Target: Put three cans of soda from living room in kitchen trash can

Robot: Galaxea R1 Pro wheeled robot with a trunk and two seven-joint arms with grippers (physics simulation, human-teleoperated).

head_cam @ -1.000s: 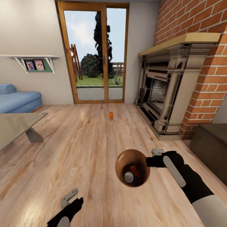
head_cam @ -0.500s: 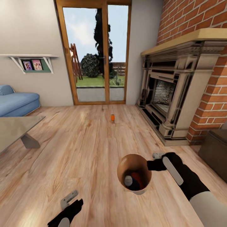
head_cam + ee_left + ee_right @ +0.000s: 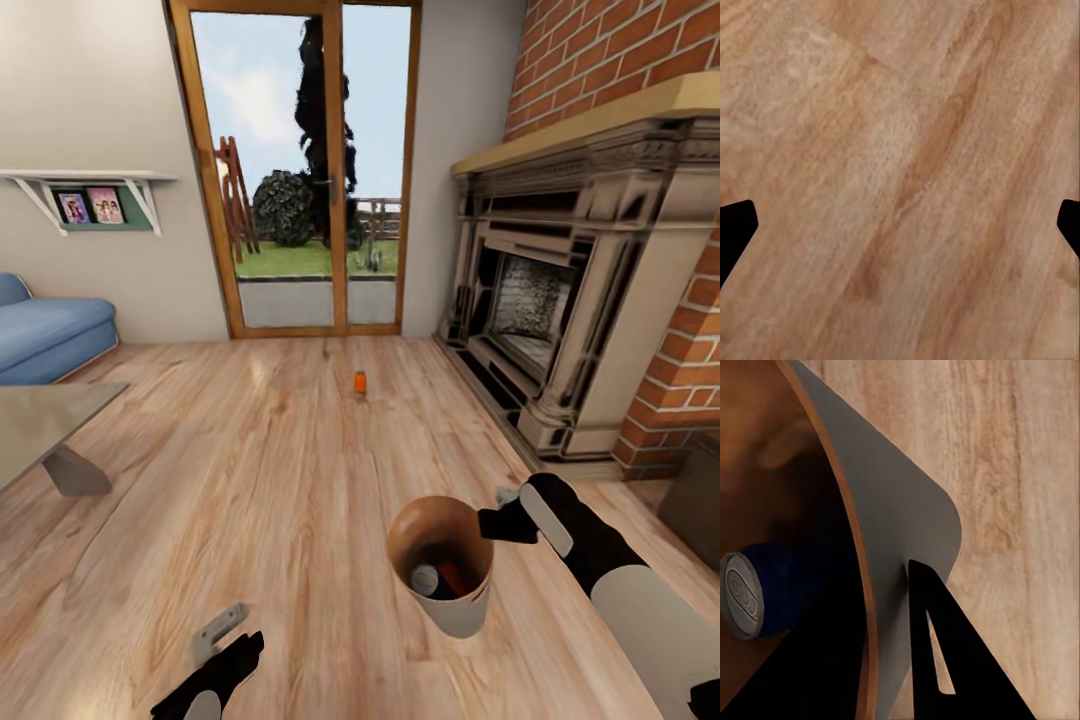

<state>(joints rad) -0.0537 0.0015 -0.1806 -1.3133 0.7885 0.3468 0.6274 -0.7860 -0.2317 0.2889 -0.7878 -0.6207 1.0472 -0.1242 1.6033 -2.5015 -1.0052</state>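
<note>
Tipped more upright than a second before: pale grey tapered bin (image 3: 443, 565), rim pinched by right gripper (image 3: 497, 518) fingers | two cans kept inside | small orange soda can (image 3: 360, 381) ahead on wood floor (image 3: 250, 450) | left gripper (image 3: 218, 630) fingers wide, empty, presumably reserved for pickup.

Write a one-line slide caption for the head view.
Right hand carries the trash can holding two soda cans toward the last orange can on the living-room floor.

Left gripper (image 3: 222, 632): lower left of head view, fingers spread, empty.
Right gripper (image 3: 497, 510): lower right, clamped on tash can (image 3: 462, 612) rim.
</note>
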